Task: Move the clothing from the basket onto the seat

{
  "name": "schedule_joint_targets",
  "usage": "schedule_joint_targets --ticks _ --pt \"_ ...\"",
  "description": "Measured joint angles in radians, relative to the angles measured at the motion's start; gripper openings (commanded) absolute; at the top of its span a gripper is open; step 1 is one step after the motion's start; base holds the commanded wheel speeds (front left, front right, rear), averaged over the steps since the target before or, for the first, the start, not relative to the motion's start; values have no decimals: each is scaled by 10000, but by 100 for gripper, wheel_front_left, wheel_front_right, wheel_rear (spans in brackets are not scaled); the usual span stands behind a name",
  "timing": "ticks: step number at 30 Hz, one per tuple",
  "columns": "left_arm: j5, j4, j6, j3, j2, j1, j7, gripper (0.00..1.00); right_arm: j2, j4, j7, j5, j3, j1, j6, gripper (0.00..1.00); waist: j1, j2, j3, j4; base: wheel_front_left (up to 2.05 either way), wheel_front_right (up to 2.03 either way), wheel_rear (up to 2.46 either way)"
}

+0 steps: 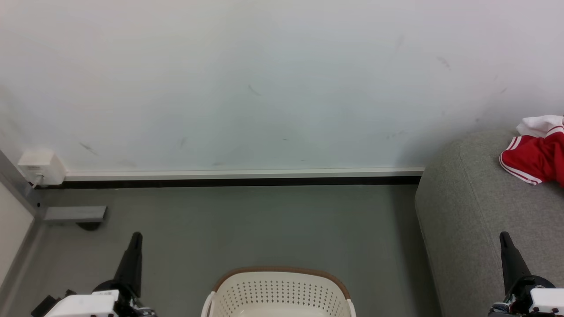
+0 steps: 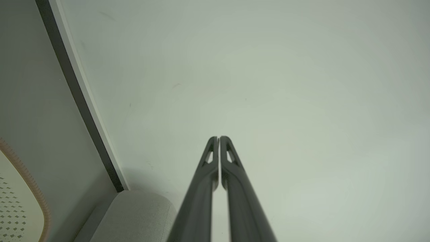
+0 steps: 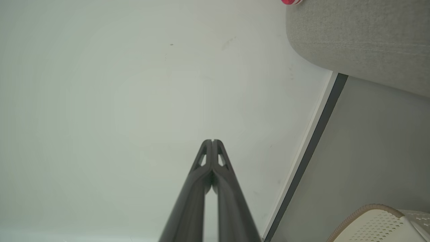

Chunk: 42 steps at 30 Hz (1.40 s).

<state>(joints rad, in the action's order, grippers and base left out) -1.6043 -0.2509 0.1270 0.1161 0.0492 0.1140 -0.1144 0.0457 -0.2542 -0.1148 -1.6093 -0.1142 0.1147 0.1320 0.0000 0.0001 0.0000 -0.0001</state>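
Looking down on the basket (image 1: 282, 290), standing on the grey floor (image 1: 264, 220) at the bottom middle of the head view, showing just its far perforated wall and brown rim; being unable to tell what is lying inside it; finding the seat (image 1: 476, 220) just to the right of the basket, reaching back to the pale wall (image 1: 264, 88) beyond the basket; spotting the clothing (image 1: 535, 158) lying bunched on top of the seat, well to the right of the basket and farther back, red with white stripes and a white fold uppermost, touching neither gripper; noting the left gripper (image 1: 135, 240) hanging left of the basket, pressing its two dark fingers together and holding nothing; seeing the same in the left wrist view, tips meeting before the wall; noting the right gripper (image 1: 504, 240) hanging right of the basket, seen against the seat, likewise pressing its fingers together and gripping nothing; noticing a small white box (image 1: 42, 167) sitting at the wall's foot and a grey block (image 1: 75, 213) lying on the floor, both far left of the basket and farther back.
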Motion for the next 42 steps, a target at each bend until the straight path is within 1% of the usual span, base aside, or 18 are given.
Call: schedule_joint_targets --ticks 42 --pt "0 2 0 0 -2 1 0 0 2 0 0 -2 0 1 -2 0 0 -1 0 1 0 0 0"
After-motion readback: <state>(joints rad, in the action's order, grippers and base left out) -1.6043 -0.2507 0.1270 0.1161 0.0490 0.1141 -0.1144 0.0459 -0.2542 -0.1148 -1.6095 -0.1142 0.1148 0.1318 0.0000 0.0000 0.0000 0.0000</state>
